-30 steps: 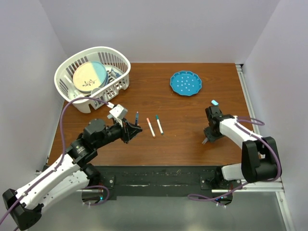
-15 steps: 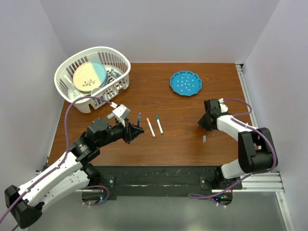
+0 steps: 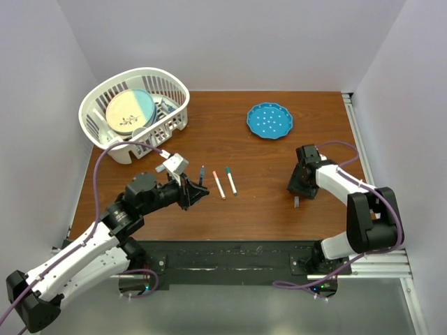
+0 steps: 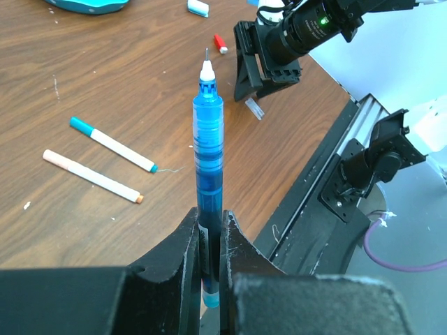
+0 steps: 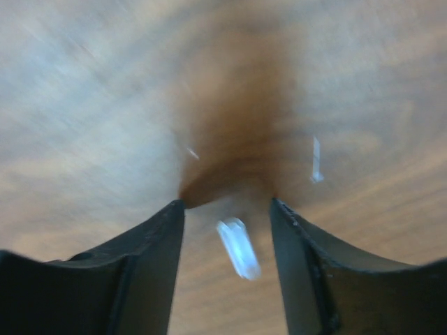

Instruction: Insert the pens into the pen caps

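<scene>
Two grippers to tell, left first. Clenches left gripper (image 4: 209, 225) on blue pen (image 4: 208, 139), pinching the lower barrel between both fingers. Holds it clear of the table (image 4: 84, 91), bare tip pointing up, crosswise to the fingers.

Ahead and to the left of those fingers, flat on the wood: teal pen (image 4: 112, 144) and salmon pen (image 4: 91, 176), side by side, near each other but not touching. Farther out past the blue tip: red cap (image 4: 220, 43), then light blue cap (image 4: 198, 7), apart from one another. Farther out again and to the left, cut by the frame edge: plate (image 4: 87, 3). From overhead, behind the left fingers and to their left: basket (image 3: 171, 124).

Spreads right gripper (image 5: 227, 202), fingers released, grasping nothing. Between them, nearer the wrist than the tips: clear cap (image 5: 237, 248) lying on the table, touching neither finger as far as the blur lets one tell. From overhead, shows that cap just on the near side of the right fingers, well apart from the left ones.
</scene>
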`<state>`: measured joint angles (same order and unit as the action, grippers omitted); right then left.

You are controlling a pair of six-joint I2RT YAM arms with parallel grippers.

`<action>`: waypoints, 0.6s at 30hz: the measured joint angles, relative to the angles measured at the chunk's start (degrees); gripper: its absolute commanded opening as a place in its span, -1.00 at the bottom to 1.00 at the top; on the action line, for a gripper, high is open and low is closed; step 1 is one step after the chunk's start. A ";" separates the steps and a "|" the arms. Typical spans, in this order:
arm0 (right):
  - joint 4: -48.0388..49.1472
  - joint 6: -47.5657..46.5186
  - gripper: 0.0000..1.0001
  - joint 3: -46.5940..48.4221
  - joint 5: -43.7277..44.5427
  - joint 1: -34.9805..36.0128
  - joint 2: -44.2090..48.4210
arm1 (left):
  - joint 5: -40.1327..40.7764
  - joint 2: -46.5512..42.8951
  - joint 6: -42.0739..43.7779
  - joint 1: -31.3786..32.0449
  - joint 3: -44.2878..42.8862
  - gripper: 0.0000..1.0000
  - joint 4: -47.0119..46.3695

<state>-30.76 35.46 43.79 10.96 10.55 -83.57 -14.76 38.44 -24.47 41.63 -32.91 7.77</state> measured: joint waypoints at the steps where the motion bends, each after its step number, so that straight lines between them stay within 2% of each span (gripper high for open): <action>1: -1.31 -0.33 0.17 -0.09 0.00 0.00 0.35 | -0.22 0.00 0.00 0.00 0.00 -1.00 0.00; 7: -5.44 -1.14 0.12 -0.79 -1.16 -0.02 1.22 | -1.51 -0.22 0.00 0.00 0.00 -1.00 0.00; 18: -4.79 -3.72 -0.16 -0.26 -2.78 -0.09 -0.02 | -1.62 -3.63 0.00 0.00 0.00 -1.00 0.37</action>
<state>-35.55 31.75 43.53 8.19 10.46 -83.59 -16.38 34.81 -24.47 41.63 -32.91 8.14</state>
